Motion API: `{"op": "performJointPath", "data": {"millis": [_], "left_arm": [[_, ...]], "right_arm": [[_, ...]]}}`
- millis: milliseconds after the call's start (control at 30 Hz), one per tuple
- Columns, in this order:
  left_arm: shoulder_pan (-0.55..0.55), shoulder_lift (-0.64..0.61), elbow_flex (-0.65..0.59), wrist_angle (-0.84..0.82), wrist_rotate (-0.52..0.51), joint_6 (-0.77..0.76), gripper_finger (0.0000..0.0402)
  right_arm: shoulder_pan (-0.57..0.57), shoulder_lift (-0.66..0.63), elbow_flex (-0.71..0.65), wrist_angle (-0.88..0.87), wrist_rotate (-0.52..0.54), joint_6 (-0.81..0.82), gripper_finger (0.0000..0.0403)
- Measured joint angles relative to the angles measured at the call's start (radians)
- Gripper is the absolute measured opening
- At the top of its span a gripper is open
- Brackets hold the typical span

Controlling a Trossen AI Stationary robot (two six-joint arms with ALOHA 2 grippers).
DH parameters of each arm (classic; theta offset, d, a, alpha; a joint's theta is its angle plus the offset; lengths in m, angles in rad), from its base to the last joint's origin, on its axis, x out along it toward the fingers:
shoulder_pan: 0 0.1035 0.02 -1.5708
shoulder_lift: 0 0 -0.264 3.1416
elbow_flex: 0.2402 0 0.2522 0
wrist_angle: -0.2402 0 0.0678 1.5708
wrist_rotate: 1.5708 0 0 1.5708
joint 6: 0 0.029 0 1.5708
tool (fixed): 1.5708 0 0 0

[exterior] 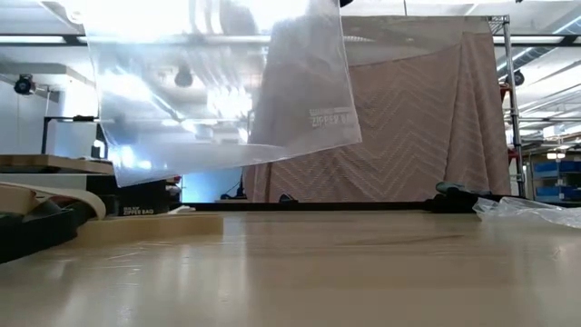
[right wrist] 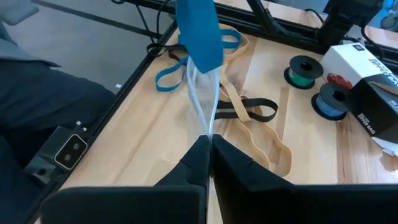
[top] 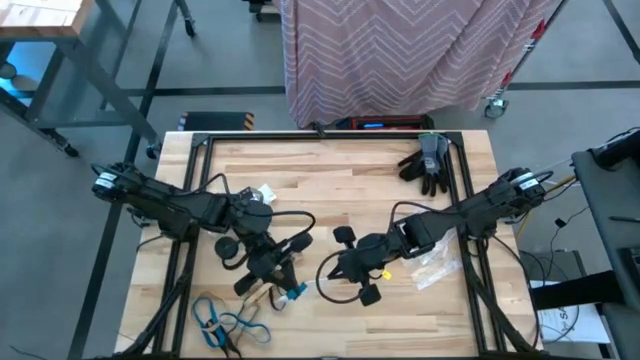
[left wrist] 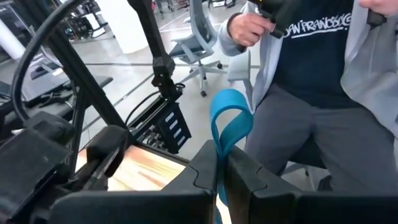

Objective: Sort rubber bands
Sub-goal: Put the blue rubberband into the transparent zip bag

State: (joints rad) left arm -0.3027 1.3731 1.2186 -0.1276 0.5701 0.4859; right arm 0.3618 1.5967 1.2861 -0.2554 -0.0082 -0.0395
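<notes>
A blue rubber band (left wrist: 227, 124) stands as a folded loop, pinched between the pressed-together fingers of the left gripper (top: 290, 290), just left of centre in the lower part of the overhead frame. Its long axis runs straight out from the fingertips. Just right of it, the right gripper (top: 336, 268) is clamped on the edge of a clear plastic bag (right wrist: 204, 106), which hangs between the two arms; at table height the bag (exterior: 218, 82) fills the upper left of the frame. The remaining rubber bands (top: 228, 322), blue, tan and black, lie in a loose tangle at the lower left of the overhead frame, near the table's front edge (top: 300, 352). Judging from this, the left arm is nearer that pile, and the held band must travel down into the bag's mouth.
</notes>
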Motion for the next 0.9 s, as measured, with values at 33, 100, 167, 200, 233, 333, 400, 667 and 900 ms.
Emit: {"op": "performJointPath", "data": {"millis": [33,100,167,200,233,333,400,667,900], "left_arm": [[0.000,0.000,0.000,0.003,0.000,0.000,0.0000],[0.000,0.000,-0.005,0.003,0.000,0.000,0.0000],[0.000,0.000,-0.011,0.001,0.000,0.004,0.0000],[0.000,0.000,-0.012,-0.003,0.000,0.006,0.0000],[0.001,0.000,-0.012,-0.001,0.000,0.009,0.0000],[0.009,0.000,-0.012,0.005,0.026,0.018,0.0000],[0.016,0.000,-0.012,0.014,0.058,0.018,0.0000],[0.043,0.000,-0.012,0.044,0.160,0.034,0.0000],[0.046,0.003,-0.012,0.078,0.183,0.027,0.0000]], "right_arm": [[0.000,0.000,0.000,0.000,0.000,0.002,0.0000],[0.000,0.000,0.000,0.000,0.000,0.002,0.0000],[0.000,0.000,0.000,0.000,-0.006,-0.003,0.0000],[0.000,0.000,0.000,0.001,-0.026,-0.008,0.0000],[0.000,0.000,0.000,0.002,-0.052,-0.017,0.0000],[0.000,0.000,0.000,0.010,-0.095,-0.036,0.0000],[0.000,0.000,0.000,0.015,-0.097,-0.037,0.0000],[-0.001,-0.001,0.000,0.041,-0.096,-0.117,0.0000],[-0.001,-0.001,0.000,0.061,-0.089,-0.258,0.0000]]}}
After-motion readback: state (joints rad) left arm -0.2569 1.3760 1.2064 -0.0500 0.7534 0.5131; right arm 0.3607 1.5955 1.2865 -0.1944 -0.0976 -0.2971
